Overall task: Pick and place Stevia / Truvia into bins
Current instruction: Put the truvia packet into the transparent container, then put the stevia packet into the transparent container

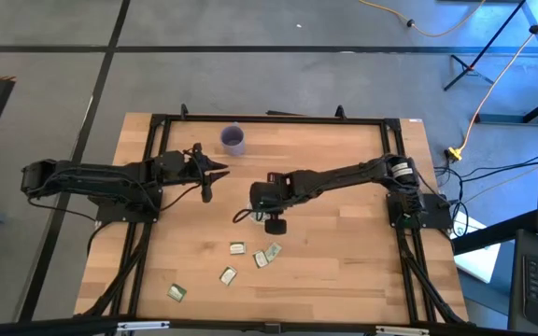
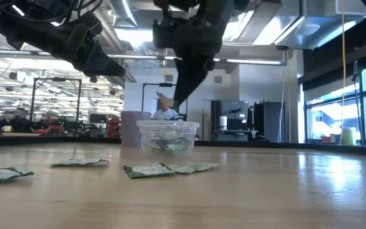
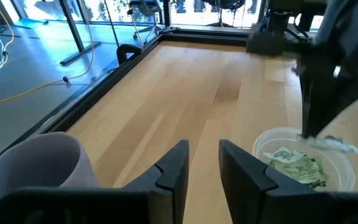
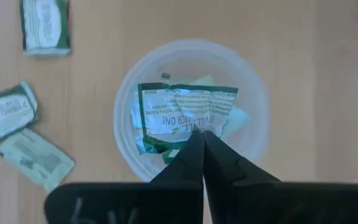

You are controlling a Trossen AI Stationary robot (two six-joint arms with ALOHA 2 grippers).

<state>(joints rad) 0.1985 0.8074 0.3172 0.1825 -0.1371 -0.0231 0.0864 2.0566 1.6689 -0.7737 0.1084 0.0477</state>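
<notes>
Both claws empty: right claw pinched together over the clear cup; left claw part-open, waiting nearby.

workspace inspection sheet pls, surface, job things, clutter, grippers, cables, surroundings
surface: pale wooden table inside a black frame.
job's things: clear cup holds several green and white sachets; five more sachets lie loose on the table's near half.
clutter: purple cup near the far edge.
grippers: right gripper shut, directly above the clear cup, whether it grips a sachet is unclear; left gripper part open, empty, raised near the purple cup.
cables: yellow cord on the floor right of the table.
surroundings: grey floor, tripod legs, windows, lab shelving behind.
</notes>
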